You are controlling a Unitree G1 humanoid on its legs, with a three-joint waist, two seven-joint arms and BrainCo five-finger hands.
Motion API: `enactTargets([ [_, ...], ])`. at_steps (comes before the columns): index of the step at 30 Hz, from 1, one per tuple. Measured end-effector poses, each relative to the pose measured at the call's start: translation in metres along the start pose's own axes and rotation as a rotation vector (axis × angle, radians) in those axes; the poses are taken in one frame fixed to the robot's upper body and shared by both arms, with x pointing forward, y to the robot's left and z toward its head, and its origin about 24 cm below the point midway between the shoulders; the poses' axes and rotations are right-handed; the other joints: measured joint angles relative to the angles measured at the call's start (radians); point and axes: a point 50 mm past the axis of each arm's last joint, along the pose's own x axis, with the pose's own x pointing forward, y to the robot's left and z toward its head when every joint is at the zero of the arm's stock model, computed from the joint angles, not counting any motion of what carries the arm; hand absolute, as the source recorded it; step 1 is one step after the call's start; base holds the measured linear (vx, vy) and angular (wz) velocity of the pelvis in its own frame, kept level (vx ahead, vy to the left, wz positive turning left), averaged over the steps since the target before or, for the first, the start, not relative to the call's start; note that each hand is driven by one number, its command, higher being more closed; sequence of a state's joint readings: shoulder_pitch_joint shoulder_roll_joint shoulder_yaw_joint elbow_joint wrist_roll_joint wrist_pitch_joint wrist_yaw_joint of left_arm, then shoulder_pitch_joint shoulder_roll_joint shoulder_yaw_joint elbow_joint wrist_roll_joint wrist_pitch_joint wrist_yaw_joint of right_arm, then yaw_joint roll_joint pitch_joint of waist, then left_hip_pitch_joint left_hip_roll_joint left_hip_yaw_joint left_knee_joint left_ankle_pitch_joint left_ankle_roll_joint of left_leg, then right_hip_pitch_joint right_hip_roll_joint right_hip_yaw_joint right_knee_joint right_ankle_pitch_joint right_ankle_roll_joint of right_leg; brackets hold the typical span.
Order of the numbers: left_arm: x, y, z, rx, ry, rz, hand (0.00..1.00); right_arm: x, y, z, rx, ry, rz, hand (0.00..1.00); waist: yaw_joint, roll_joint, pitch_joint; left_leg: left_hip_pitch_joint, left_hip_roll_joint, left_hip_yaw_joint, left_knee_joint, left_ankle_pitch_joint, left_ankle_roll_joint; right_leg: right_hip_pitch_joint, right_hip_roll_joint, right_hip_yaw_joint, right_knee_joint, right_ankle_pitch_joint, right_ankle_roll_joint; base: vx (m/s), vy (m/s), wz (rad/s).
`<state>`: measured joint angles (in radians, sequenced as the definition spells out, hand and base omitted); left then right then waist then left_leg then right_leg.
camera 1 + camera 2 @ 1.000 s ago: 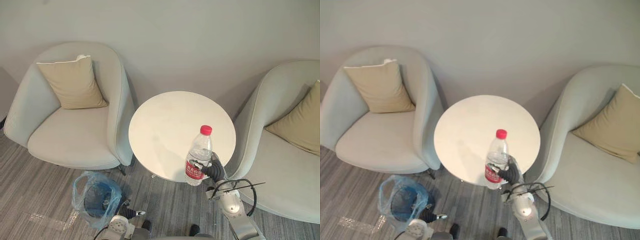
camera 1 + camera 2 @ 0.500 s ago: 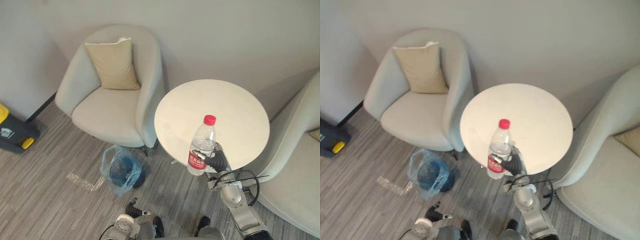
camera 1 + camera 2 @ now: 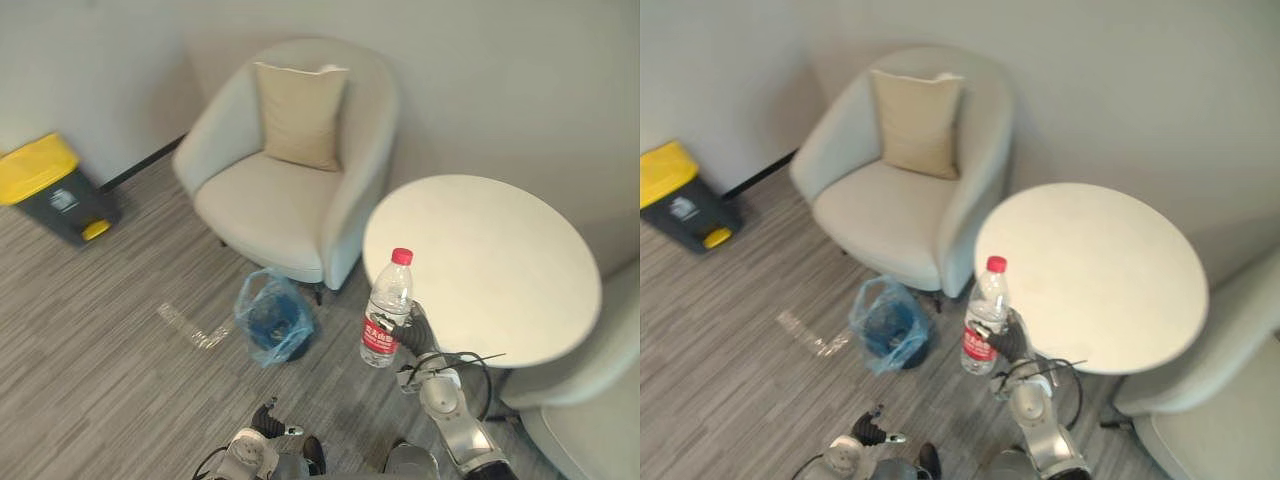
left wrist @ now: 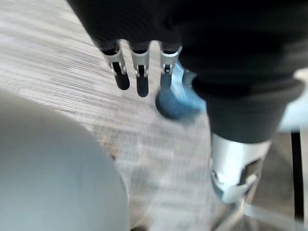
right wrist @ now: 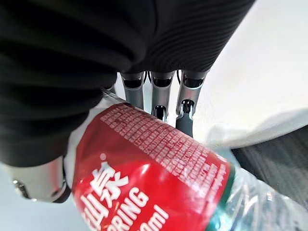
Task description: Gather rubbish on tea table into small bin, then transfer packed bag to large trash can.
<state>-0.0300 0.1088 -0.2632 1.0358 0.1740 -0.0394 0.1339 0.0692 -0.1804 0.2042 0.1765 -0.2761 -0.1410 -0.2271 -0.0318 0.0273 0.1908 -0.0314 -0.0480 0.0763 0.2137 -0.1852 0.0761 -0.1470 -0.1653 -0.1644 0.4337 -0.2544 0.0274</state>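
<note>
Scene, large to small:

- Pale grey armchair (image 3: 270, 205) against the wall, with a beige cushion (image 3: 298, 115) upright against its back.
- Round white tea table (image 3: 490, 260) just beside that chair's right arm. A second grey armchair (image 3: 590, 430) shows in part past the table's far-right side.
- Grey striped carpet (image 3: 110, 330).
- Large trash can (image 3: 45, 185): dark grey body, yellow lid, closed. It stands by the wall, well apart from the table.
- Small bin (image 3: 272, 320): dark, lined with a translucent blue bag whose mouth is open. It sits on the carpet at the front of the first armchair, near the table's left edge.
- Clear scrap (image 3: 190, 325) lying flat on the carpet, left of the small bin. Material not discernible.

Task item: bottle (image 3: 386, 312).
- Clear plastic with a red cap. The red label has white print and a thin green band at its edge.
- The plastic below the label looks crinkled in the right wrist view.
- Held upright, off the tabletop. Seen against the table's near-left rim with its base over the carpet, between table and small bin.

Hands:
- Right hand (image 3: 418, 338): wrapped around the bottle at label height. Fingers (image 5: 156, 94) curl behind the label, and the dark cover sits close against it. The arm rises from the lower right.
- Left hand (image 3: 268, 418): low at the near edge and holding nothing. Fingers (image 4: 137, 72) hang straight and slack over the carpet, with the blue bag beyond them.
</note>
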Motion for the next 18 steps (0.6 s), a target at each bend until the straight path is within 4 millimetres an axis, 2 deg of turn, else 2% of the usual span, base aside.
enactTargets([
  [2, 0.000, 0.001, -0.007, 0.007, 0.034, -0.002, 0.00, -0.005, 0.004, -0.003, 0.012, 0.017, 0.017, 1.00, -0.015, 0.017, 0.004, 0.032, 0.043, -0.065, -0.008, -0.018, -0.024, -0.047, 0.116, 0.076, -0.051, 0.015, 0.021, 0.26, -0.083, 0.83],
  [3, -0.001, 0.003, -0.013, 0.013, 0.052, 0.000, 0.00, -0.011, 0.006, -0.009, 0.020, 0.042, 0.019, 1.00, -0.028, 0.000, -0.004, 0.042, 0.037, -0.096, -0.009, -0.019, -0.038, -0.060, 0.133, 0.113, -0.104, 0.055, 0.022, 0.30, -0.130, 1.11],
  [4, -0.001, 0.004, -0.014, 0.015, 0.057, 0.003, 0.00, -0.016, 0.006, -0.013, 0.023, 0.062, 0.018, 1.00, -0.030, -0.024, -0.013, 0.046, 0.025, -0.118, 0.007, -0.029, -0.052, -0.068, 0.129, 0.136, -0.141, 0.097, 0.014, 0.36, -0.194, 1.24],
  [5, -0.001, 0.006, -0.016, 0.016, 0.064, 0.006, 0.00, -0.023, 0.006, -0.020, 0.022, 0.097, 0.017, 1.00, -0.030, -0.051, -0.025, 0.048, 0.010, -0.164, 0.040, -0.060, -0.068, -0.057, 0.116, 0.128, -0.169, 0.204, -0.010, 0.31, -0.203, 1.01],
  [8, -0.002, -0.008, -0.014, -0.008, 0.069, -0.021, 0.00, -0.024, -0.004, -0.026, 0.005, 0.125, -0.012, 1.00, -0.019, 0.016, -0.055, 0.027, 0.068, -0.207, 0.074, -0.079, -0.091, -0.015, 0.145, 0.023, -0.195, 0.189, -0.032, 0.43, -0.224, 0.80],
  [9, -0.002, -0.009, -0.013, -0.011, 0.068, -0.024, 0.00, -0.022, -0.007, -0.026, 0.001, 0.122, -0.019, 1.00, -0.016, 0.025, -0.052, 0.024, 0.079, -0.207, 0.080, -0.081, -0.107, -0.007, 0.150, 0.005, -0.200, 0.187, -0.035, 0.38, -0.162, 0.75],
  [10, -0.002, -0.009, -0.013, -0.019, 0.075, -0.023, 0.00, -0.020, -0.009, -0.025, 0.002, 0.119, -0.032, 1.00, -0.016, 0.029, -0.053, 0.015, 0.089, -0.201, 0.110, -0.075, -0.128, 0.015, 0.153, -0.015, -0.203, 0.181, -0.045, 0.25, -0.090, 0.72],
  [12, -0.002, -0.009, -0.013, -0.029, 0.080, -0.018, 0.00, -0.020, -0.010, -0.025, 0.009, 0.123, -0.044, 1.00, -0.015, 0.021, -0.046, 0.010, 0.095, -0.184, 0.185, -0.066, -0.159, 0.087, 0.151, -0.021, -0.229, 0.180, -0.046, 0.22, -0.046, 0.78],
  [13, -0.002, -0.008, -0.013, -0.032, 0.079, -0.015, 0.00, -0.019, -0.012, -0.025, 0.008, 0.122, -0.053, 1.00, -0.012, 0.014, -0.044, 0.006, 0.114, -0.134, 0.209, -0.081, -0.170, 0.130, 0.150, -0.015, -0.244, 0.180, -0.046, 0.16, 0.010, 0.64],
  [16, -0.001, -0.007, -0.009, -0.034, 0.062, -0.010, 0.00, -0.011, -0.015, -0.019, 0.010, 0.093, -0.080, 1.00, -0.003, 0.004, -0.040, -0.045, 0.158, -0.019, 0.138, -0.076, -0.166, 0.149, 0.122, -0.012, -0.251, 0.180, -0.046, 0.10, 0.091, 0.39],
  [17, -0.001, -0.006, -0.006, -0.033, 0.054, -0.009, 0.00, -0.009, -0.015, -0.019, 0.011, 0.094, -0.086, 1.00, -0.003, 0.001, -0.037, -0.069, 0.167, 0.020, 0.072, -0.050, -0.150, 0.149, 0.100, -0.014, -0.252, 0.177, -0.041, 0.07, 0.172, 0.33],
  [18, -0.001, -0.007, -0.006, -0.030, 0.051, -0.011, 0.00, -0.009, -0.015, -0.020, 0.010, 0.100, -0.088, 1.00, -0.003, 0.003, -0.039, -0.072, 0.175, 0.037, 0.022, 0.000, -0.150, 0.150, 0.093, -0.020, -0.251, 0.172, -0.028, 0.05, 0.159, 0.30],
])
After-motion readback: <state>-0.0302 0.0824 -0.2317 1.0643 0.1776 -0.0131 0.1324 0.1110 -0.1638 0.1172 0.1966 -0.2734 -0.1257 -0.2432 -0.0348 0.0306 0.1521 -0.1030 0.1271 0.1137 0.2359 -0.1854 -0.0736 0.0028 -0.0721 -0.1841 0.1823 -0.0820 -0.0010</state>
